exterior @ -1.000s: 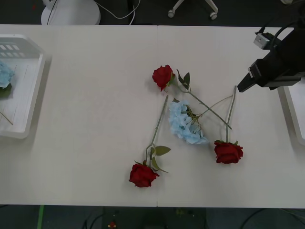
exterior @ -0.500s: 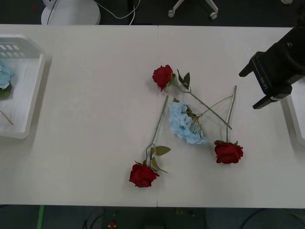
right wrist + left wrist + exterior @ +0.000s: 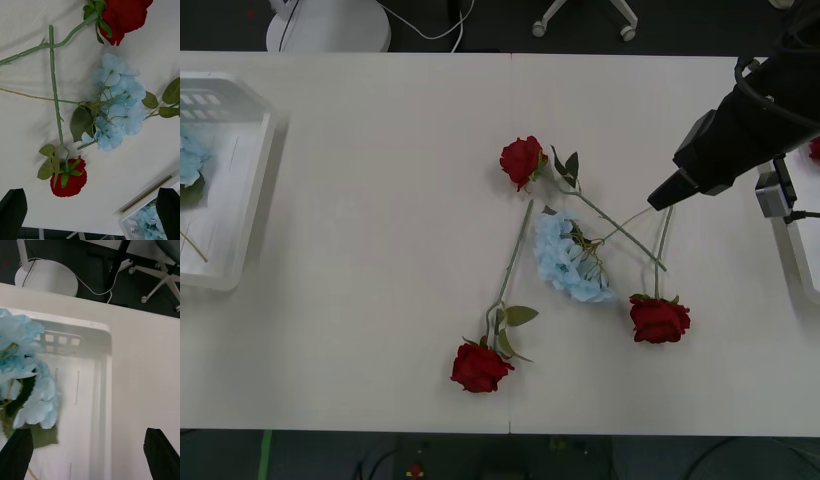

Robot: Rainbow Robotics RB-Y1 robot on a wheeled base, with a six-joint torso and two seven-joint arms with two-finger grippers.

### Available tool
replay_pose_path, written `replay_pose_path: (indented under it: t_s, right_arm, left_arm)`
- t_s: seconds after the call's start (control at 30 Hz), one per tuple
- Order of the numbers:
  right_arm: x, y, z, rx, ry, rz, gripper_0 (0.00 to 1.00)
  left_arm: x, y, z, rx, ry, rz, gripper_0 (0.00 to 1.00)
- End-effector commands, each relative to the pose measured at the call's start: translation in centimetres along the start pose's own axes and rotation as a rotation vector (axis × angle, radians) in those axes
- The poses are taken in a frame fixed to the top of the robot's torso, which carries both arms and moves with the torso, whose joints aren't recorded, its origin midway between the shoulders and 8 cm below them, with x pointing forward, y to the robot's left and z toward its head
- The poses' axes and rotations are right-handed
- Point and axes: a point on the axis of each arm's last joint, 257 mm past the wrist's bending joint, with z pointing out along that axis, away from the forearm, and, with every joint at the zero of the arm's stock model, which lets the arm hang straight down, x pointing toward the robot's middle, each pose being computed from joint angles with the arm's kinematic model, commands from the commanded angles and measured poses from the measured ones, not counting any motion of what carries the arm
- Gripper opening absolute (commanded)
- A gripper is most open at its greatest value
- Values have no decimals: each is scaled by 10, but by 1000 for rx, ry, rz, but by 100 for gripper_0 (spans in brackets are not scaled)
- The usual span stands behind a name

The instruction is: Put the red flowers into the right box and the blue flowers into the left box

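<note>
Three red flowers lie on the table, with heads at the centre [image 3: 522, 160], the front right [image 3: 661, 320] and the front [image 3: 480, 368]. A blue flower [image 3: 572, 258] lies among their crossed stems. My right gripper [image 3: 665, 195] hovers by the stem ends, open and holding nothing [image 3: 92, 195]; below it I see the blue flower [image 3: 116, 108] and two red flowers [image 3: 69, 182]. The left gripper [image 3: 87, 432] hangs open over the left box [image 3: 107, 363], which holds blue flowers [image 3: 26, 390]. A red bit [image 3: 815, 150] shows in the right box [image 3: 792, 240].
The left box [image 3: 250, 200] sits at the table's left edge with a blue flower [image 3: 190, 160] inside. Wide bare tabletop lies between it and the flowers. Chair and stand bases sit on the floor beyond the far edge.
The right arm has turned and moved slightly left near the stem ends of the flowers. The flowers on the table have not moved.
</note>
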Motion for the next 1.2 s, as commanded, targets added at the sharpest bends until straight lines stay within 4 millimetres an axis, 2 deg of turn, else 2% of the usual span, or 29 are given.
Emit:
replay_pose_path:
  t_s: [0.03,0.1,0.17,0.23,0.3,0.33,0.4,0.5,0.6,0.73,0.87,0.97,1.2]
  right_arm:
    - [-12,10,16,-13,26,171,100]
    - [-26,10,25,-14,6,207,100]
    - [-46,10,35,-14,-24,224,100]
    - [-60,5,41,2,-56,236,100]
    - [-74,-1,46,17,-80,244,100]
    - [-83,-5,48,24,-90,248,100]
    - [-92,-5,52,17,-98,251,100]
    - [-110,-2,61,-4,-103,263,100]
    - [-126,10,67,-52,-98,278,100]
    - [-129,25,69,-105,-81,280,100]
    - [-126,37,71,-135,-72,293,100]
    - [-117,48,76,-159,-45,314,100]
    - [-110,52,101,-188,-54,305,100]
  left_arm:
    - [-31,-82,8,78,-43,-86,85]
    - [-26,-104,10,102,-25,-121,86]
    - [-16,-140,10,148,11,-185,87]
    - [-5,-164,9,174,36,-234,92]
    - [10,-178,6,176,61,-263,97]
    - [24,-188,4,171,82,-271,100]
    - [38,-199,3,174,103,-289,100]
    - [62,-222,-1,196,145,-356,100]
    - [88,-245,-4,231,205,-437,100]
    - [117,-272,-4,273,271,-555,100]
    - [142,-289,0,268,322,-610,100]
    - [165,-300,6,229,358,-627,100]
    - [204,-321,16,134,385,-684,100]
